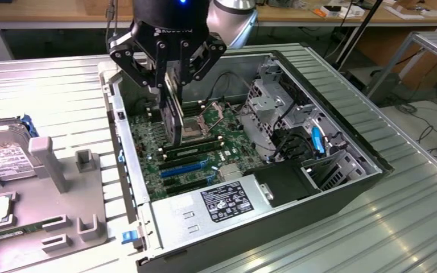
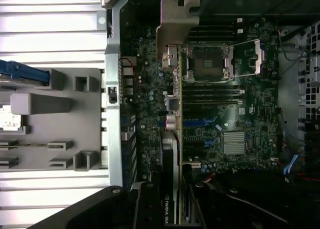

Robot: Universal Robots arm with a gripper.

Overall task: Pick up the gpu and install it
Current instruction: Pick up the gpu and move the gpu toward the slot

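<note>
One gpu (image 1: 174,122) clamped upright in gripper (image 1: 174,85), hanging above motherboard (image 1: 230,148); edge-down hold likely suits seating card's connector edge into board.

hand (image 1: 174,84) pointing down, fingers (image 1: 136,68) clamped in a grip

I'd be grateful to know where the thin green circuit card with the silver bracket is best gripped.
By its upper long edge, from above, clamping both flat faces, as the gripper has the thin green circuit card: it hangs upright, lower edge free.
</note>
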